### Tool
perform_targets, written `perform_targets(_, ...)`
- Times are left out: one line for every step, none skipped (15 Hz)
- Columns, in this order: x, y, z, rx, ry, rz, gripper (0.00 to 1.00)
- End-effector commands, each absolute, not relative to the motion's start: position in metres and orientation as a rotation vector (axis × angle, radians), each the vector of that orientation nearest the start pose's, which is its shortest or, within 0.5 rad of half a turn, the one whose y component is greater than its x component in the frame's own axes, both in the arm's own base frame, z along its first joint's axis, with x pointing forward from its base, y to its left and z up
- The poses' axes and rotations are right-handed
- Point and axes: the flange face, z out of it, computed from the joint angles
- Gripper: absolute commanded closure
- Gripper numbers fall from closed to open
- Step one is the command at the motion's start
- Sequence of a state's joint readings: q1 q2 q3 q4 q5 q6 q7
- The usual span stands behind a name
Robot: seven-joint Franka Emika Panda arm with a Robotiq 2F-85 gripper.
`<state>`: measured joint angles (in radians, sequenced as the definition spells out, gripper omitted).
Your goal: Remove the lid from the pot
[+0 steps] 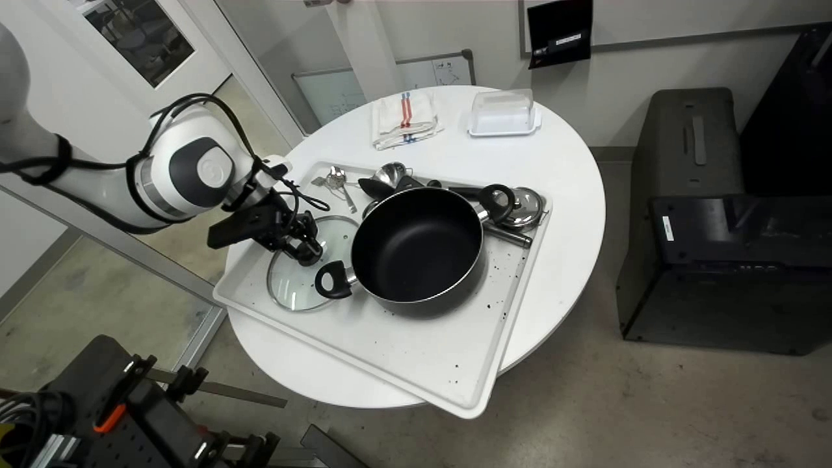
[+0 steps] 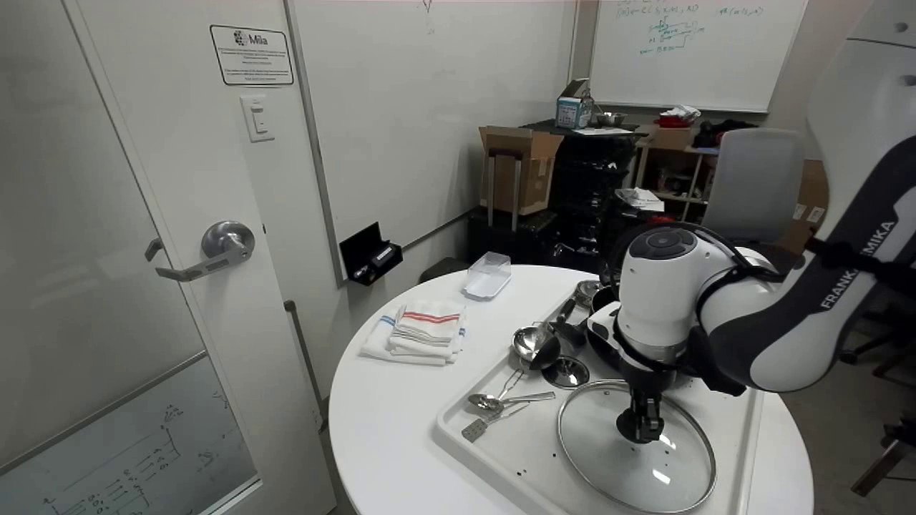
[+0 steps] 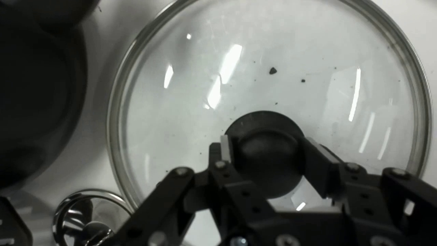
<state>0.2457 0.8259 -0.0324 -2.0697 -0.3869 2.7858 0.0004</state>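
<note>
The lid is a clear glass disc with a metal rim, seen in both exterior views (image 1: 296,286) (image 2: 608,465) and filling most of the wrist view (image 3: 164,133). It is in the white tray beside the pot; whether it touches the tray is hard to tell. The black pot (image 1: 416,250) stands uncovered in the tray, with one loop handle over the lid's edge; the pot also shows at the left of the wrist view (image 3: 37,95). My gripper (image 3: 268,147) has its fingers against both sides of the lid's dark knob (image 3: 268,171), shut on it.
The tray (image 1: 416,361) sits on a round white table (image 1: 578,195). Small metal utensils (image 1: 336,177), a metal funnel (image 1: 391,173) and a small shiny lid (image 1: 525,207) lie around the pot's back. Folded towels (image 1: 406,120) and a clear plastic container (image 1: 504,114) stand behind the tray.
</note>
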Motion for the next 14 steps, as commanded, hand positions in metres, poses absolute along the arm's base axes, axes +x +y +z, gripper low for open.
perform_targets(0.523, 0.13, 0.01, -3.11, -1.001, 0.146, 0.74)
perform_targets(0.522, 0.13, 0.01, -3.107, -1.009, 0.149, 0.74)
perform_targets(0.522, 0.13, 0.011, -3.103, -1.021, 0.148, 0.52)
perform_targets(0.521, 0.13, 0.013, -3.101, -1.029, 0.148, 0.24)
perform_targets(0.519, 0.13, 0.014, -3.099, -1.034, 0.148, 0.23)
perform_targets(0.518, 0.129, 0.016, -3.098, -1.04, 0.146, 0.17)
perform_targets(0.516, 0.129, 0.018, -3.097, -1.047, 0.148, 0.09)
perform_targets(0.513, 0.128, 0.021, -3.094, -1.054, 0.148, 0.02)
perform_targets(0.51, 0.127, 0.023, -3.093, -1.059, 0.15, 0.01)
perform_targets(0.506, 0.126, 0.027, -3.091, -1.062, 0.151, 0.0)
perform_targets(0.502, 0.125, 0.03, -3.09, -1.063, 0.158, 0.0)
perform_targets(0.496, 0.123, 0.035, -3.089, -1.065, 0.159, 0.0)
perform_targets(0.491, 0.122, 0.039, -3.086, -1.069, 0.159, 0.0)
perform_targets(0.485, 0.12, 0.045, -3.087, -1.07, 0.163, 0.0)
